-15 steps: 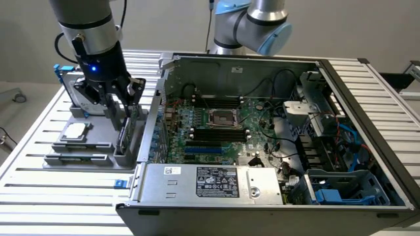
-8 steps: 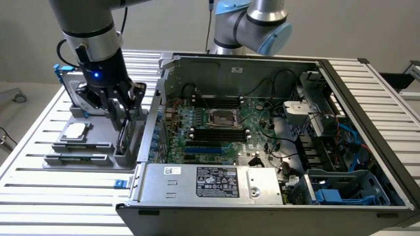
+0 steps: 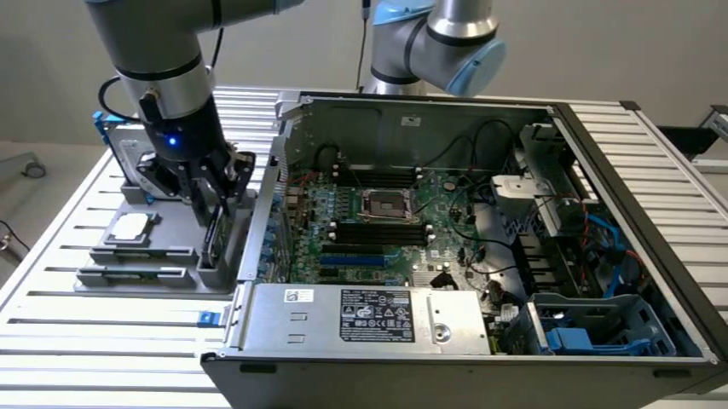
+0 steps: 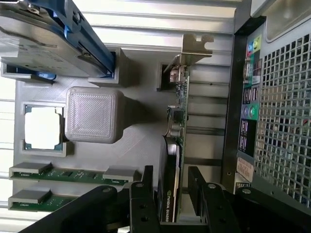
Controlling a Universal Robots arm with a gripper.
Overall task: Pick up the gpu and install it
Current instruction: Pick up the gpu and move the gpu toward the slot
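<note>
Gripper: we see the gripper (image 4: pixel 170 171) low over the grey holder (image 3: pixel 159 288), at nine o'clock from the computer case (image 3: pixel 592 162) in the exterior view.
Jaws: we find them open, with one finger (image 4: pixel 147 187) on each side of the graphics card and a thin gap showing on both sides. They are not closed on it.
Graphics card: the graphics card (image 4: pixel 176 145) stands on its edge in a slot of the holder, in the row nearest the case. Its silver bracket (image 4: pixel 197 48) is at the end away from the gripper.
Holder, other parts: we see a hard drive (image 3: pixel 131 162) in a blue frame at about eleven o'clock from the card. A processor chip (image 3: pixel 129 226) lies at nine o'clock, and two memory sticks (image 3: pixel 136 253) stand on edge at about eight o'clock.
Case: it lies open on the slatted table (image 3: pixel 91 336). We see the motherboard (image 3: pixel 376 213) inside, with the power supply (image 3: pixel 364 315) at its six o'clock.
Work so far: the card is in the holder and not lifted.
</note>
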